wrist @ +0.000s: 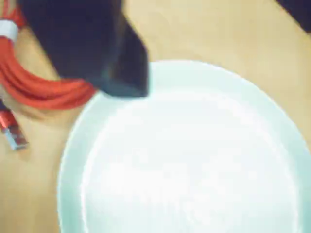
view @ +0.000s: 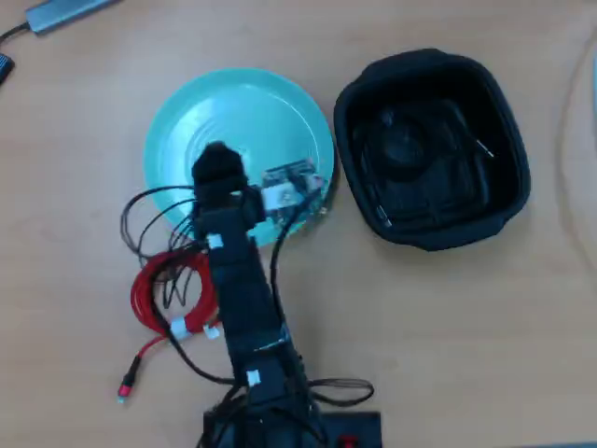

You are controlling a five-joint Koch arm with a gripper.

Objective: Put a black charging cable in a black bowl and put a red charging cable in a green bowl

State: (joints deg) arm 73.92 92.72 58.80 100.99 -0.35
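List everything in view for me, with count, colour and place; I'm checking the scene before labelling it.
Red cable: one, bright red coil with white ties, on the table left of the arm in the overhead view, outside the dish.
Green dish: one, light turquoise, upper left of the table, partly under the arm.
Black bowl: one, black, deep, right of the dish.
Black cable: one, black, lying inside the black bowl.
Grey device: one, top left edge.
Table: one, light wood.
Arm: one, black, reaching from the bottom edge over the dish.
Gripper: one, dark, blurred, over the dish rim.
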